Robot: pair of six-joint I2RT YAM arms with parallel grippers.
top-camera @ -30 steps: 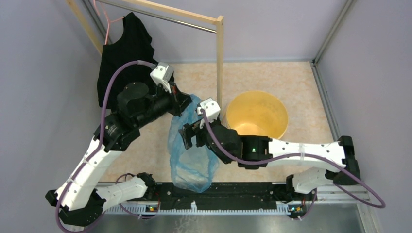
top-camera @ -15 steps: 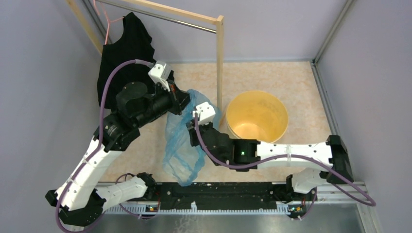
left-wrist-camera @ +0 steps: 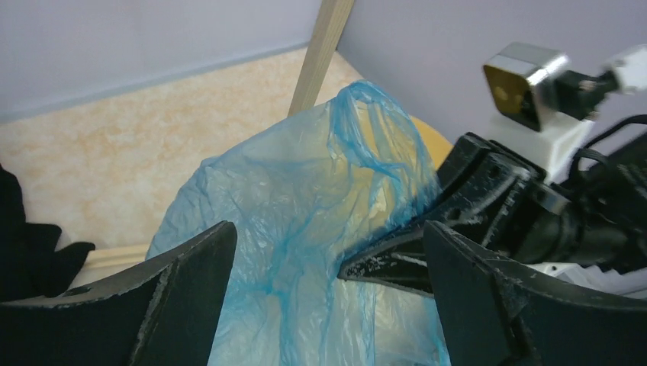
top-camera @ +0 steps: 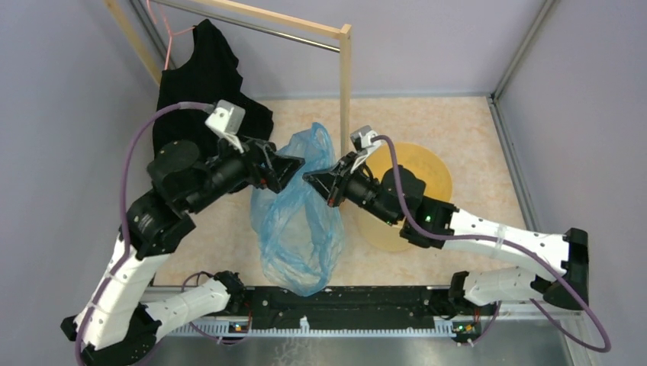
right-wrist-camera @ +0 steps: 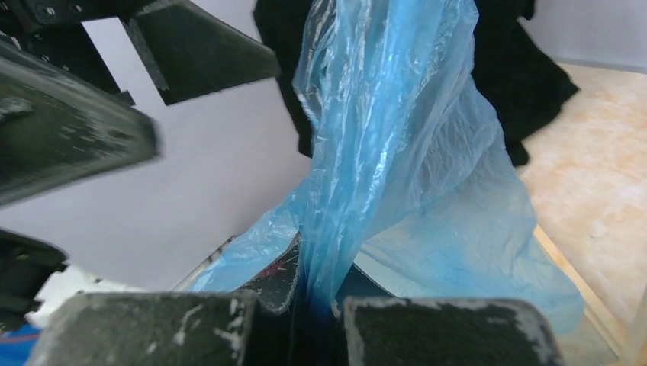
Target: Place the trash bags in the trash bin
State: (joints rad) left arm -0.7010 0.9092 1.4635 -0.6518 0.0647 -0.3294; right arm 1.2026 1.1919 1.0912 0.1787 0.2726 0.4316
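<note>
A blue see-through trash bag [top-camera: 297, 225] hangs from its gathered top above the floor. My right gripper [top-camera: 313, 181] is shut on that bunched top; in the right wrist view the plastic [right-wrist-camera: 397, 152] rises out of the closed right gripper [right-wrist-camera: 317, 301]. My left gripper [top-camera: 288, 169] stands open just left of the bag; in the left wrist view the bag [left-wrist-camera: 305, 221] shows between the fingers of this gripper [left-wrist-camera: 328, 232], and I cannot tell whether they touch it. The pale yellow-orange trash bin [top-camera: 431, 164] stands right of the bag, partly hidden under my right arm.
A wooden rack post [top-camera: 345, 99] rises just behind the bag, between it and the bin. A black shirt [top-camera: 198, 84] hangs on the rack at the back left. Grey walls close in both sides. The arms' base rail [top-camera: 343, 305] runs along the near edge.
The right gripper has shut on the bag's top and swung up and back toward the bin. The left gripper has opened, let the bag go and drawn back to the left.
</note>
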